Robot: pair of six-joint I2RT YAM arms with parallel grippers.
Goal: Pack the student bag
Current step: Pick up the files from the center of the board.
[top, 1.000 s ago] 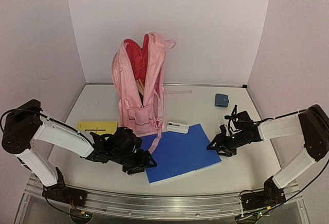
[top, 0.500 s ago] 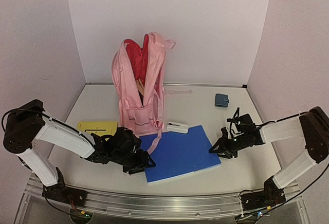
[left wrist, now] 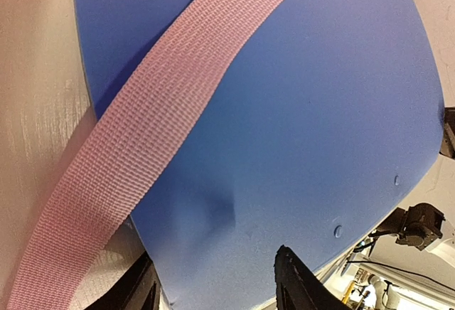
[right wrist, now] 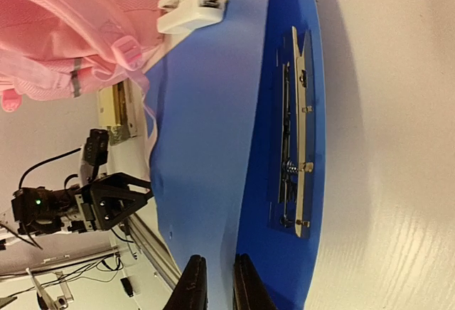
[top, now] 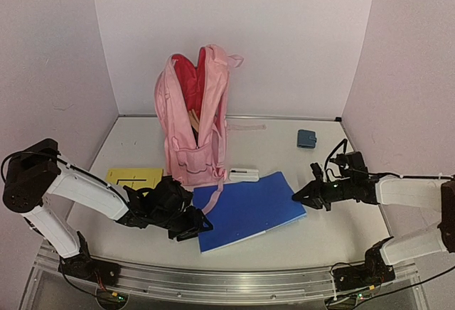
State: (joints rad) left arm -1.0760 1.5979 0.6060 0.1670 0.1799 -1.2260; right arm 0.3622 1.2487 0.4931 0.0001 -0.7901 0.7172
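Note:
The student bag (top: 195, 111) stands upright at the back middle, unzipped, its red lining showing; its pink fabric (right wrist: 78, 18) fills the right wrist view's top left. A blue folder (top: 245, 207) lies in front of it, with a pink bag strap (left wrist: 163, 111) across its left part. My right gripper (top: 300, 196) (right wrist: 219, 285) is shut on the right edge of the folder's top cover (right wrist: 206, 146), raised off the lower leaf, where a metal clip (right wrist: 295, 161) shows. My left gripper (top: 190, 226) (left wrist: 220, 289) is open over the folder's (left wrist: 298, 111) near left corner.
A small white block (top: 244, 175) (right wrist: 192, 8) touches the folder's far edge. A yellow flat piece (top: 134, 176) lies left of the bag. A small dark blue pouch (top: 307, 138) sits at the back right. Walls close in on three sides.
My right gripper has closed on the folder's cover edge and risen, lifting the cover. The left gripper's fingers have narrowed slightly at the near left corner.

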